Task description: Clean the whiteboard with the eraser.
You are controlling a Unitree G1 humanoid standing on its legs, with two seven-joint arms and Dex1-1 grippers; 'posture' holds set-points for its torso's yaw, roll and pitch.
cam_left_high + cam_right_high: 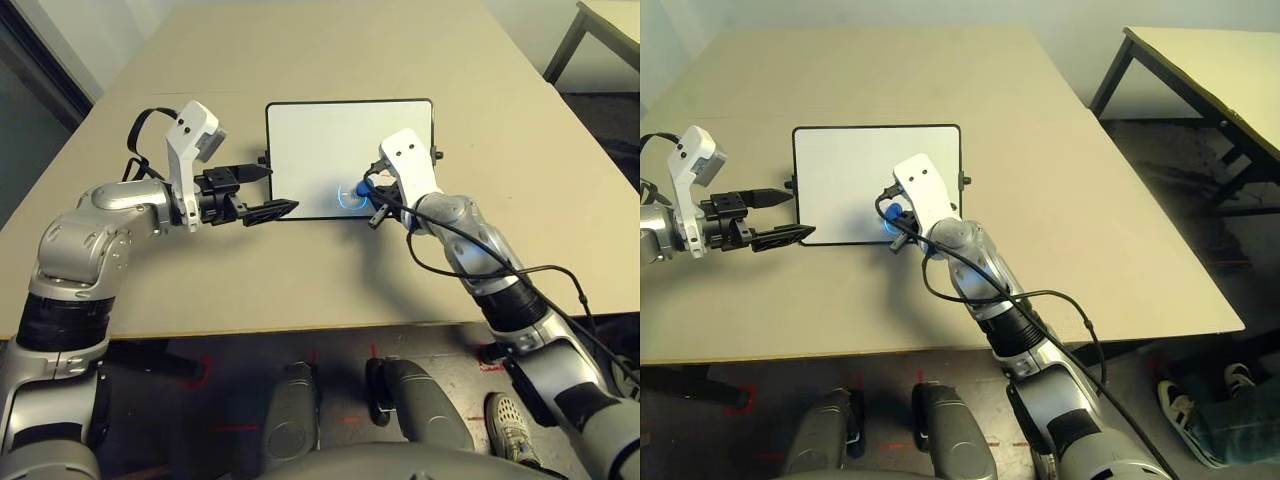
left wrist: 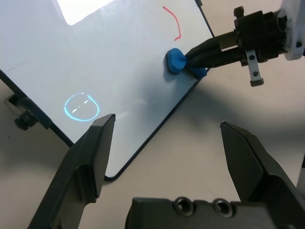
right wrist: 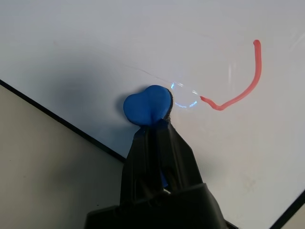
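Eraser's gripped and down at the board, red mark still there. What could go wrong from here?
1. The left gripper is open beside the whiteboard, not holding it, so a wipe could slide the board across the table.
2. The right gripper pinches the eraser by one end; pressing may twist it loose.
3. The eraser sits near the board's edge, beside the red mark; a short stroke might miss it.

The whiteboard [image 3: 95,43] is smooth and glossy, mirroring a ring of light just beyond the right gripper [image 3: 157,125], whose fingers look like matt black plastic. Pinched between them, the eraser [image 3: 147,104] seems soft, matt blue. The table [image 1: 330,50] around is dull beige laminate. The left gripper [image 2: 167,143] has the same matt black fingers.
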